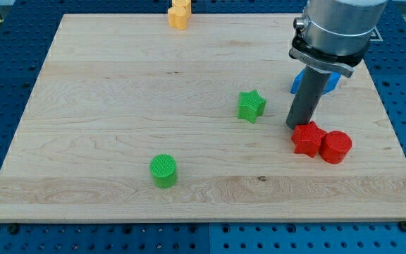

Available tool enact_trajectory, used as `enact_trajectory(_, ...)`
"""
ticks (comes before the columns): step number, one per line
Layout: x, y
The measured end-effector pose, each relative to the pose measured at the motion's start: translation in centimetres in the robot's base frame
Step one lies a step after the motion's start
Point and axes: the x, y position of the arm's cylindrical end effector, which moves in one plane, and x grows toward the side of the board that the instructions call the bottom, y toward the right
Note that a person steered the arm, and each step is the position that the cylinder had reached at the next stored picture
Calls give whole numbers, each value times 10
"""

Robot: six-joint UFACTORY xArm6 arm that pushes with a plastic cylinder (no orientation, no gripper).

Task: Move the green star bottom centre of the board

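Observation:
The green star [251, 106] sits right of the board's middle. My tip [296, 126] rests on the board to the star's right, about a block's width away, and just above the left part of a red star [306, 138]. The rod rises from there to the arm body at the view's top right.
A red cylinder [335, 147] touches the red star's right side. A green cylinder [163, 171] stands at lower left of centre. A yellow block [179, 13] sits at the top edge. A blue block [299, 80] is partly hidden behind the rod. The wooden board [104, 106] ends on all sides.

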Motion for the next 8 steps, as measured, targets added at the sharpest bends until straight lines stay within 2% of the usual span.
enact_trajectory(2,-8,-4)
enact_trajectory(5,-78,-25)
enact_trajectory(7,-69,-80)
enact_trajectory(8,-44,-95)
